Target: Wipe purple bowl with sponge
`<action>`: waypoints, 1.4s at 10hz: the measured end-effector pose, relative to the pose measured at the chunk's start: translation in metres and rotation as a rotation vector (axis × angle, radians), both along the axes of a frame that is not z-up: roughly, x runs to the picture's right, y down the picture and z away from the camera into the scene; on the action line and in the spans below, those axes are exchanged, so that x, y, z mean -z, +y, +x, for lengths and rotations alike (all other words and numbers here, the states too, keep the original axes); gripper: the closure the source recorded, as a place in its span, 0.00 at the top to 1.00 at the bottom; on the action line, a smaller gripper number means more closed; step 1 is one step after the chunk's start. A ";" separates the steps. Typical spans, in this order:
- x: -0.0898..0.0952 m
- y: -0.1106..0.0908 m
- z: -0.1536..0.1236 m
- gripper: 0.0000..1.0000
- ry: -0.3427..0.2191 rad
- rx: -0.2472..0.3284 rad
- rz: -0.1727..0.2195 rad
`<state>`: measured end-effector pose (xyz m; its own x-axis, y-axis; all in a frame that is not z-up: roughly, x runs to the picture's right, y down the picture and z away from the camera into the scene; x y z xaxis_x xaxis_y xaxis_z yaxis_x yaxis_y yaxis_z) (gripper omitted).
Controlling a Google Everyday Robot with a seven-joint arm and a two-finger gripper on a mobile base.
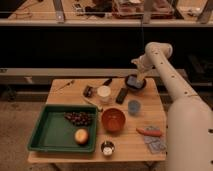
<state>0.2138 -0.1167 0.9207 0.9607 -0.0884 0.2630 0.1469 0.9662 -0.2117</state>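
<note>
The gripper (137, 76) was found lowered at the far right corner of the wooden table (151, 113), directly over the purple bowl (135, 84), with the arm reaching in from the right. The sponge (132, 80) was seen as a pale blue patch inside the purple bowl, immediately beneath the gripper; whether it was actually gripped could not be told, nor could contact with the bowl be confirmed. A blue cup (134, 107) was noted nearer the front, apart from the purple bowl, and a black flat object (121, 95) and a white cup (104, 93) were recorded to its left. An orange bowl (113, 120) was observed at the centre front, beside a green tray (50, 131) in which grapes (78, 118) and a round fruit (81, 136) were lying. A small metal bowl (107, 148) was logged at the front edge, and a blue-grey cloth (156, 144) at the front right.
</note>
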 end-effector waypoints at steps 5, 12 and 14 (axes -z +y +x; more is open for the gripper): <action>0.000 0.000 0.000 0.80 0.000 0.000 0.000; 0.000 0.000 0.000 0.80 0.001 0.000 -0.001; -0.001 0.005 0.005 0.80 0.000 -0.017 -0.039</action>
<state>0.2184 -0.1115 0.9217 0.9620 -0.0612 0.2660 0.1301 0.9595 -0.2497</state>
